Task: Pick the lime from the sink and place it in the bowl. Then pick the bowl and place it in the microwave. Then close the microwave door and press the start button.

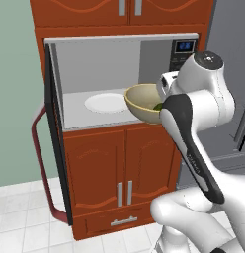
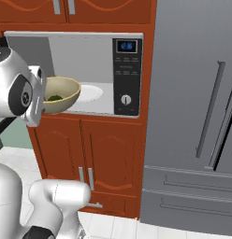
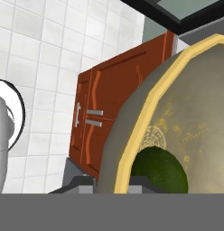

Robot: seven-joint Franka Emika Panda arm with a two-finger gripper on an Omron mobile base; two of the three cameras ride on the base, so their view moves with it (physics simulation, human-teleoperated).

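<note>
Microwave door (image 1: 54, 143) stands swung wide at left, leaving the cavity clear. I have the bowl (image 1: 142, 102) pinched by its rim in the narrowly closed gripper (image 3: 111, 180), lime (image 3: 156, 169) inside, at the microwave (image 1: 102, 84) mouth, turntable (image 1: 106, 103) just beyond.

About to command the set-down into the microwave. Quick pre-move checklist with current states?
1. Lime in the bowl: ok, it lies at the bottom of the bowl.
2. Bowl held by the gripper: ok, the rim sits between the fingertips in the hand view.
3. Microwave door open: ok, swung wide to the left, opening clear.
4. Turntable free: ok, nothing on it.
5. Bowl inside the microwave: not ok, it hangs at the front edge, tilted.
6. Clearance under the bowl: cannot tell.
</note>
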